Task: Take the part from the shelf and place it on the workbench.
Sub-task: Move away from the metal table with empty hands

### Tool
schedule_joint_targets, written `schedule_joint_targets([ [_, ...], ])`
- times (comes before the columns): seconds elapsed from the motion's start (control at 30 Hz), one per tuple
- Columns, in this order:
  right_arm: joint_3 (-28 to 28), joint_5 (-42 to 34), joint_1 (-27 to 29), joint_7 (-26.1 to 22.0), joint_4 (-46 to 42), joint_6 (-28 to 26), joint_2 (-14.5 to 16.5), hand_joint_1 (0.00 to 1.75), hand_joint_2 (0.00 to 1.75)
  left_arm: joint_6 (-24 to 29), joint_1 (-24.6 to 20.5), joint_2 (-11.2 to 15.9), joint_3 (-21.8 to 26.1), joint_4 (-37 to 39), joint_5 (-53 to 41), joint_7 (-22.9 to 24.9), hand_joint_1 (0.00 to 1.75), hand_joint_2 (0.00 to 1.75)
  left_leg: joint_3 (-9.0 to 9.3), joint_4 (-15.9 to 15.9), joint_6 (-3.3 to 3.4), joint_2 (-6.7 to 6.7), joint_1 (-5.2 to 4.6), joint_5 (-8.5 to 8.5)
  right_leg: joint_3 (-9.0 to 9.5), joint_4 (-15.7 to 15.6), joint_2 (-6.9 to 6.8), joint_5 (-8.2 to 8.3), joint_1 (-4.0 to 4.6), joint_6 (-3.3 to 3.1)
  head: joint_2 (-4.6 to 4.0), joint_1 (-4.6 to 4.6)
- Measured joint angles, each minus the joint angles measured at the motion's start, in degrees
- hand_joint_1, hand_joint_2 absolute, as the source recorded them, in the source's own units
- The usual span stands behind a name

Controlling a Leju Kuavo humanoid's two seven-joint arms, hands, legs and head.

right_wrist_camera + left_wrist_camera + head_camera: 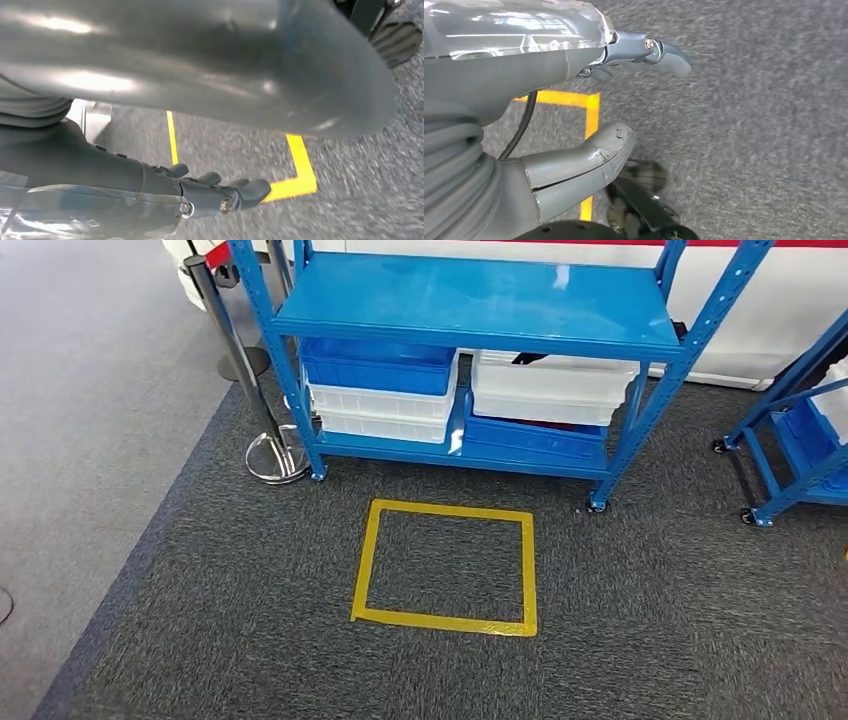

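Left robot hand [624, 100] and right robot hand [220, 192] empty, fingers apart.

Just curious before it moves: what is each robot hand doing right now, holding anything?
Left robot hand: open, holding nothing.
Right robot hand: open, fingers extended, holding nothing.

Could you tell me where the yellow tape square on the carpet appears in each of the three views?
Head view: the yellow tape square lies whole on the dark carpet, before the blue shelf.
Left wrist view: one corner shows behind the left hand.
Right wrist view: a corner shows beyond the right hand.
Shared landmark: the carpet.
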Motion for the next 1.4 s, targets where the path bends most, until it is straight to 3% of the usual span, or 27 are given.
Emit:
schedule_joint_targets([
  [0.1,-0.2,0.0,0.0,0.0,0.0,0.0,0.1,0.00,0.00,0.1,0.1,0.0,0.0,0.0,-0.1,0.0,0.00,1.75,0.05,-8.9,-0.38,-1.93,0.48,9.40,1.44,0.4,2.02,-1.49,-0.34,1.03,0.00,-0.26],
  [0.13,-0.3,0.0,0.0,0.0,0.0,0.0,0.1,0.00,0.00,0.1,0.2,0.0,0.0,0.0,-0.1,0.1,0.00,1.75,0.12,-10.6,-0.16,-2.61,0.49,11.68,1.49,0.7,2.54,-1.91,-0.34,1.44,0.00,-0.37],
  [0.17,-0.3,0.0,-0.1,0.0,0.0,0.0,0.1,0.00,0.00,0.1,0.2,0.0,0.0,0.0,-0.2,0.1,0.00,1.75,0.08,-11.2,0.29,-2.93,0.41,12.65,1.44,0.8,2.98,-2.24,-0.31,1.87,0.00,-0.45],
  [0.23,-0.4,0.0,0.0,0.0,0.0,0.0,0.1,0.00,0.00,0.0,0.1,-0.1,0.0,0.0,-0.2,0.1,0.00,1.75,0.35,-11.3,1.42,-2.39,0.29,12.99,1.40,0.7,3.27,-2.72,-0.36,2.63,0.00,-0.46],
  [0.3,-0.4,0.0,0.1,0.0,0.0,0.0,0.1,0.00,0.00,-0.1,-0.2,-0.3,-0.1,0.0,-0.2,0.0,0.00,1.75,0.70,-11.8,2.31,-1.53,0.37,13.12,0.74,2.4,0.85,-3.89,-0.36,3.24,0.00,-0.21],
  [0.37,-0.4,0.0,-0.1,0.0,0.0,0.0,0.1,0.00,0.00,-0.2,-0.1,-0.4,-0.1,0.0,-0.3,0.0,0.00,1.75,1.17,-12.1,2.97,-0.38,0.27,12.86,-2.32,8.2,-2.14,-6.70,-0.35,3.69,0.00,0.19],
  [0.43,-0.4,0.0,-0.3,0.0,0.0,0.0,0.1,0.00,0.00,-0.2,0.0,-0.3,-0.1,0.0,-0.3,0.0,0.00,1.75,1.62,-12.2,3.27,0.94,0.08,12.36,-6.26,14.5,-2.83,-8.68,-0.50,3.89,0.00,0.31],
  [0.47,-0.5,0.0,-0.2,0.0,0.0,0.0,0.1,0.00,0.00,-0.2,0.0,-0.3,-0.1,0.0,-0.3,0.0,0.00,1.75,1.92,-12.2,3.29,1.53,0.02,12.07,-7.23,15.5,-2.89,-8.18,-0.55,3.88,0.00,0.32],
  [0.5,-0.5,0.0,-0.2,0.0,0.0,0.0,0.1,0.00,0.00,-0.2,0.0,-0.4,-0.1,0.0,-0.3,0.0,0.00,1.75,2.29,-12.2,3.27,2.08,-0.03,11.77,-7.13,14.5,-3.01,-6.61,-0.56,3.77,0.00,0.33],
  [0.53,-0.5,0.0,-0.1,0.0,0.0,0.0,0.1,0.00,0.00,-0.2,0.0,-0.4,-0.1,0.0,-0.3,-0.1,0.00,1.75,2.74,-12.2,3.19,2.59,-0.06,11.46,-5.99,11.4,-3.43,-4.28,-0.48,3.52,0.00,0.36],
  [0.6,-0.5,0.0,-0.2,0.0,0.0,0.1,0.0,0.00,0.00,-0.3,0.0,-0.5,-0.2,0.0,-0.4,-0.1,0.00,1.75,3.51,-12.2,2.82,3.61,-0.20,10.84,-2.87,4.1,-6.03,-0.80,0.18,2.64,0.00,0.40],
  [0.67,-0.5,0.0,-0.4,-0.1,0.0,0.1,0.0,0.00,0.00,-0.4,0.0,-0.6,-0.2,0.0,-0.6,-0.2,0.00,1.75,4.01,-12.4,2.25,4.62,-0.38,10.41,-1.62,0.9,-7.72,-0.17,0.92,1.87,0.00,0.42],
  [0.73,-0.5,0.0,-0.4,0.0,0.0,0.0,0.0,0.00,0.00,-0.7,-0.2,-0.7,-0.2,0.0,-0.6,-0.3,0.00,1.75,4.63,-12.8,1.68,5.71,-0.52,10.19,-1.56,0.5,-6.58,-0.09,0.91,1.42,0.00,0.44],
  [0.8,-0.6,0.0,-0.3,0.1,0.0,0.0,0.1,0.00,0.00,-0.8,-0.3,-0.7,-0.2,-0.1,-0.4,-0.4,0.00,1.75,4.83,-11.9,1.19,4.49,-0.51,9.17,-0.96,-0.4,-5.36,0.32,0.41,0.89,0.00,0.37],
  [0.83,-0.6,0.0,-0.3,0.1,0.0,-0.1,0.1,0.00,0.00,-0.9,-0.3,-0.7,-0.2,-0.1,-0.3,-0.4,0.00,1.75,4.02,-9.8,0.99,3.06,-0.48,7.80,-0.66,-0.8,-4.75,0.52,0.11,0.64,0.00,0.21],
  [0.9,-0.6,0.0,-0.4,0.2,0.0,-0.1,0.1,0.00,0.00,-1.0,-0.2,-0.7,-0.2,-0.1,-0.2,-0.5,0.00,1.75,0.59,-2.7,0.76,0.57,-0.34,4.26,-0.56,-1.0,-3.52,0.57,-0.03,0.34,0.00,-0.11],
  [0.93,-0.6,0.0,-0.5,0.2,0.0,-0.1,0.1,0.00,0.00,-1.1,-0.1,-0.8,-0.2,-0.1,-0.2,-0.5,0.00,1.75,-1.32,0.8,0.63,0.16,-0.33,3.04,-0.56,-0.9,-2.75,0.52,-0.03,0.28,0.00,-0.18],
  [0.97,-0.7,0.1,-0.5,0.3,0.0,-0.1,0.1,0.00,0.00,-1.1,0.0,-0.8,-0.2,-0.1,-0.2,-0.5,0.00,1.75,-2.50,2.7,0.54,0.06,-0.31,2.99,-0.52,-0.8,-1.99,0.45,-0.03,0.26,0.00,-0.19],
  [1.0,-0.7,0.1,-0.5,0.4,0.0,-0.1,0.2,0.00,0.00,-1.0,0.0,-0.8,-0.2,-0.2,-0.3,-0.5,0.00,1.75,-2.71,2.3,0.51,0.02,-0.31,4.16,-0.45,-0.7,-1.19,0.37,-0.05,0.32,0.00,-0.19],
  [1.03,-0.8,0.1,-0.5,0.5,0.0,-0.2,0.2,0.00,0.00,-1.0,0.1,-0.8,-0.2,-0.2,-0.4,-0.5,0.00,1.75,-1.87,-0.2,0.53,-0.15,-0.28,6.33,-0.35,-0.6,-0.41,0.25,-0.09,0.45,0.00,-0.21],
  [1.1,-0.9,0.1,-0.5,0.6,0.0,-0.2,0.3,0.00,0.00,-1.0,0.1,-0.8,-0.3,-0.4,-0.7,-0.5,0.00,1.75,1.14,-8.1,0.73,-2.14,-0.09,10.50,-0.31,-0.1,0.92,-0.11,-0.10,0.90,0.00,-0.28],
  [1.17,-0.9,0.2,-0.6,0.6,0.0,-0.2,0.3,0.00,0.00,-0.9,0.1,-0.9,-0.3,-0.5,-0.9,-0.5,0.00,1.75,2.78,-12.2,1.11,-4.11,0.02,11.70,-0.65,0.2,1.96,-0.29,-0.06,1.51,0.00,-0.31],
  [1.23,-0.9,0.2,-0.6,0.7,0.0,-0.3,0.3,0.00,0.00,-0.9,0.1,-1.2,-0.3,-0.6,-1.1,-0.5,0.00,1.75,2.97,-12.6,1.71,-3.85,-0.07,11.62,-0.97,0.1,2.91,-0.12,-0.12,2.24,0.00,-0.29],
  [1.27,-0.9,0.2,-0.5,0.8,0.0,-0.3,0.3,0.00,0.00,-0.9,0.0,-1.3,-0.4,-0.6,-1.2,-0.6,0.00,1.75,3.13,-12.9,2.11,-3.30,-0.03,11.78,-1.01,0.2,2.82,-0.17,-0.20,2.57,0.00,-0.30],
  [1.33,-1.0,0.2,-0.5,1.1,0.0,-0.4,0.3,0.00,0.00,-1.0,0.1,-1.6,-0.5,-0.9,-1.3,-0.7,0.00,1.75,3.40,-13.6,2.92,-2.09,0.14,12.09,-2.03,2.5,0.72,-1.66,-0.21,3.18,0.00,-0.05],
  [1.4,-1.0,0.1,-0.7,1.3,0.1,-0.4,0.3,0.00,0.00,-1.0,0.2,-1.9,-0.7,-1.2,-1.3,-0.7,0.00,1.75,3.54,-13.8,3.35,-0.66,0.10,12.05,-5.40,9.1,-2.05,-5.13,-0.29,3.73,0.00,0.26],
])
